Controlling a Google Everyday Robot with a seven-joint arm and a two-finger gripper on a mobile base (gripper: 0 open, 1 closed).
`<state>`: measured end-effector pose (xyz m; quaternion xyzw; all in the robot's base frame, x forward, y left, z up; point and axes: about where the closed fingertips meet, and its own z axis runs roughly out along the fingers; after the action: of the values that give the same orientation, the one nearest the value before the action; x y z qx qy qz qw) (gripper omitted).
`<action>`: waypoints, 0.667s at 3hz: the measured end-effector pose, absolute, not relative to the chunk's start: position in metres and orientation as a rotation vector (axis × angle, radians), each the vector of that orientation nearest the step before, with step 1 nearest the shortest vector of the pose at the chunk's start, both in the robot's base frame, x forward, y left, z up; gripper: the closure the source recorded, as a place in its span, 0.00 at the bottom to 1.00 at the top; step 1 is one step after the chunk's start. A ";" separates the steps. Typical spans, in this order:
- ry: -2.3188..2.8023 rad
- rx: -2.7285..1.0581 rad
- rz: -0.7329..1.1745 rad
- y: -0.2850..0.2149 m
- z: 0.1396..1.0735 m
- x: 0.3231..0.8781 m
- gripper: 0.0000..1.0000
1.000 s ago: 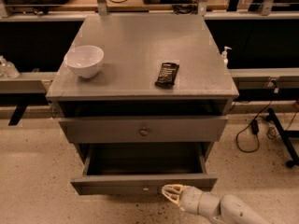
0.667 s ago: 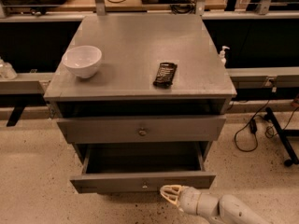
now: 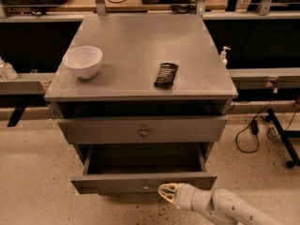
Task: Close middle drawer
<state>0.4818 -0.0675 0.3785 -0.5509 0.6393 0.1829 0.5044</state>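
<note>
Grey cabinet (image 3: 136, 41) in front of me. The middle drawer (image 3: 108, 183) is the low one, pulled well out twd the floor side, box open and nothing visible inside. Its long front panel has a tiny knob (image 3: 146, 187) at centre.

Gripper (image 3: 162, 189) is low down at bottom R, arm (image 3: 225, 206) coming in from the lower R corner. Tip sits at the lower edge of the drawer front, just R of the knob. Fingers (image 3: 170, 192) look pinched together into one pale point, no gap btwn them, nothing held. Tip overlaps the panel edge, but can't tell if it's actually touching the wood.

Above it, the taller drawer (image 3: 93, 131) w/ brass knob (image 3: 143, 132) is only slightly out, w/ a dark gap over it under the top.

On top: white bowl (image 3: 83, 61) near L edge, upright, and a dark flat packet (image 3: 166, 74) near front centre-R, well apart from the bowl. Small pump bottle (image 3: 224, 56) behind the cabinet's R edge.
</note>
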 end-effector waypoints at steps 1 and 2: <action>1.538 -1.387 0.337 -0.073 0.365 0.515 1.00; 1.538 -1.387 0.337 -0.073 0.365 0.513 1.00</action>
<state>0.5127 -0.0727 0.3647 -0.5730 0.6356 0.1391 0.4984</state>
